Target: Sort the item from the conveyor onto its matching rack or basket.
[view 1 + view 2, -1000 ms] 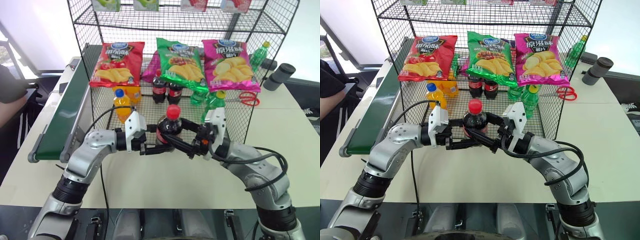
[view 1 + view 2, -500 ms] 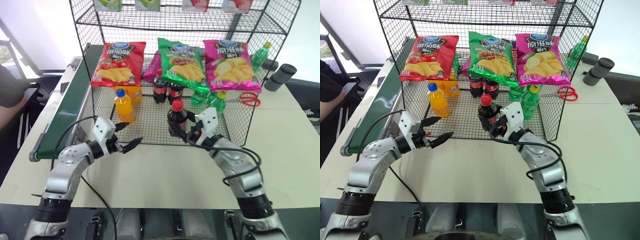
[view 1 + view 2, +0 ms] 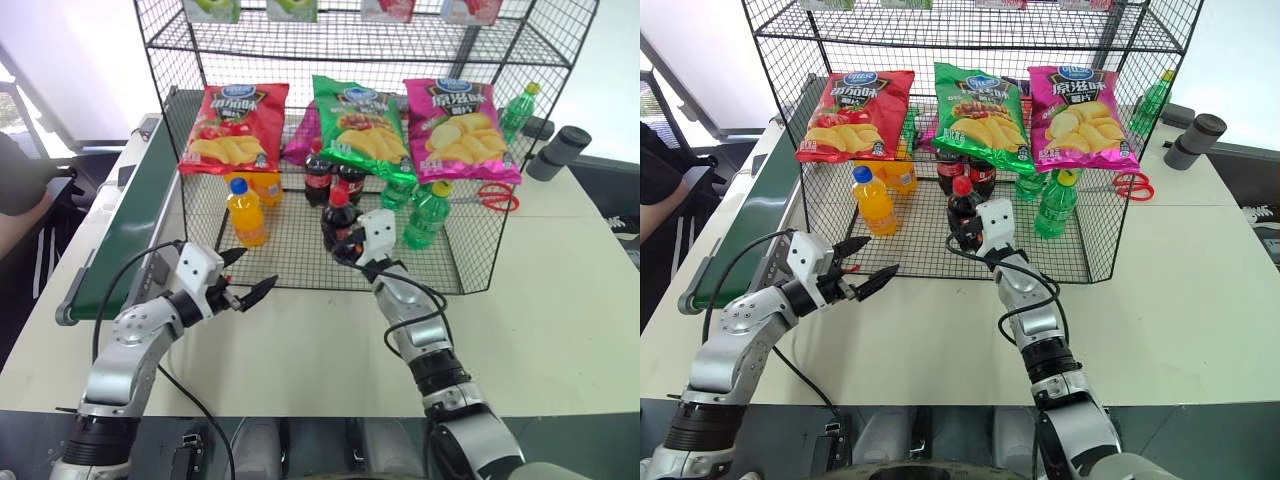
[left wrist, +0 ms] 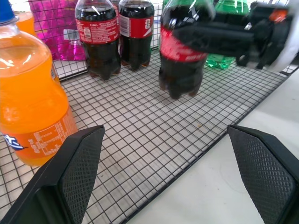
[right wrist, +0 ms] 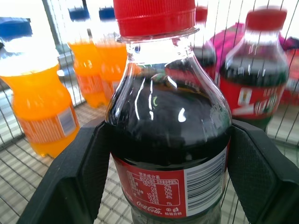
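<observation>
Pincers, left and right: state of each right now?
Left pincer: open, holding nothing, in front of the rack.
Right pincer: shut on the cola bottle, held upright over the rack's mesh floor.

Bare mesh floor (image 3: 290,245) lies open between orange-soda bottle (image 3: 246,212) and held cola bottle (image 3: 337,217) — two colas (image 3: 333,181) block behind

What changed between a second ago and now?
The left claw let go of the small red-capped plastic cola bottle, opened and drew back to the left. The right claw, shut on it, carried it forward into the black wire-grid rack. Orange soda bottle, chip bags and green conveyor belt unchanged.
</observation>
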Robot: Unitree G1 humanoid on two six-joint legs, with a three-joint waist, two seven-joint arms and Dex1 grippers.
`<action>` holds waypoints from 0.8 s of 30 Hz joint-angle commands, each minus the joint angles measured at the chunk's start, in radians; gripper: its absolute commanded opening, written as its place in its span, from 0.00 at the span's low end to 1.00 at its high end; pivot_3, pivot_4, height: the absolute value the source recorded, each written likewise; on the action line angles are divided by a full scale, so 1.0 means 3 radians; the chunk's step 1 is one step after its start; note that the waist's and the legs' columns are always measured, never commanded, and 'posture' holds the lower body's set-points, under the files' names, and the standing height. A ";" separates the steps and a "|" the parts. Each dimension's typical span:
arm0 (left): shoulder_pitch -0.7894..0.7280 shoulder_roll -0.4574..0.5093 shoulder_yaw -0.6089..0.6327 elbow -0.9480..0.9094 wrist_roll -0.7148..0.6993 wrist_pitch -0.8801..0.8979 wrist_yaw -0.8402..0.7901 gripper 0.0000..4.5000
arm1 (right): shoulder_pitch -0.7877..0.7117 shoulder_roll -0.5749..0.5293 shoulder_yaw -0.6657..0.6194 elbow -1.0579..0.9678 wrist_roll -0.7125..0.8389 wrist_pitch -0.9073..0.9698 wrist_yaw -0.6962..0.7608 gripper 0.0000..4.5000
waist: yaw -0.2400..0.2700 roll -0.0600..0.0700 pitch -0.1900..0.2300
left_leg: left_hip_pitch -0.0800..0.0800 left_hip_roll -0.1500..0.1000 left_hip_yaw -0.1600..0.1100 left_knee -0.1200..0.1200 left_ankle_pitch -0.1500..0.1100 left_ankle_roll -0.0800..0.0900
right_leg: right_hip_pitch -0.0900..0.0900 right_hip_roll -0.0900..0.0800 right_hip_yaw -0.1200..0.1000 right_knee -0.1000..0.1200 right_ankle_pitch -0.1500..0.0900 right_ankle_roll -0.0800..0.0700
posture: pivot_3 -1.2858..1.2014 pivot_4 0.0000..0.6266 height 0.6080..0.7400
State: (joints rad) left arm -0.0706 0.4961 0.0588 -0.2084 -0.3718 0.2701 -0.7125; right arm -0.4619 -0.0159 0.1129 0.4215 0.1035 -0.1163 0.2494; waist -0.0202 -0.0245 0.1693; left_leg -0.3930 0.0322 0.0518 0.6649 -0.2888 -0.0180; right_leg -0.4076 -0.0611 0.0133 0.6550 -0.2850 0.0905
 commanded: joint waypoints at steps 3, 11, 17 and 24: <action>-0.0048 -0.0037 -0.0031 -0.0111 0.0010 -0.0044 0.0014 0.99 | -0.0216 0.0084 -0.0093 0.0208 -0.0019 -0.0360 -0.0023 0.67 | -0.0005 0.0001 0.0000 | 0.0000 0.0000 0.0000 0.0000 0.0000 0.0000 | 0.0000 0.0000 0.0000 0.0001 0.0000 0.0000 | 0.52 0.24 1.00; -0.0124 -0.0027 -0.0045 -0.0045 0.0023 -0.0047 -0.0030 1.00 | -0.0248 0.0137 -0.0161 0.0363 0.0049 -0.0433 0.0094 0.97 | -0.0018 0.0001 0.0000 | 0.0002 0.0001 0.0000 -0.0001 0.0001 -0.0001 | -0.0001 -0.0001 0.0000 0.0004 0.0000 0.0000 | 0.52 0.24 1.00; -0.0153 -0.0041 -0.0063 -0.0040 0.0044 -0.0024 -0.0002 1.00 | -0.0031 -0.0017 -0.0172 -0.0008 -0.0037 -0.0404 0.0132 0.99 | -0.0058 0.0002 0.0000 | 0.0002 0.0000 -0.0001 -0.0001 0.0001 -0.0001 | 0.0000 -0.0003 0.0000 0.0005 0.0000 0.0000 | 0.52 0.24 1.00; -0.0204 -0.0047 -0.0066 -0.0013 0.0066 0.0026 0.0062 1.00 | 0.0780 -0.0675 -0.0245 -0.1437 0.0264 0.0243 0.0632 0.99 | -0.0059 0.0003 -0.0001 | 0.0000 -0.0001 -0.0001 -0.0002 0.0000 -0.0001 | 0.0002 -0.0007 0.0000 0.0000 0.0000 0.0000 | 0.52 0.24 1.00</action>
State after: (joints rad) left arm -0.1234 0.4797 0.0266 -0.1975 -0.3525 0.2821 -0.6950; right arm -0.2522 -0.1845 0.0529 0.1219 0.1452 -0.0840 0.3920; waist -0.0379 -0.0237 0.1691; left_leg -0.3928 0.0319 0.0512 0.6642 -0.2889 -0.0182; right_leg -0.4071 -0.0629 0.0132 0.6551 -0.2850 0.0904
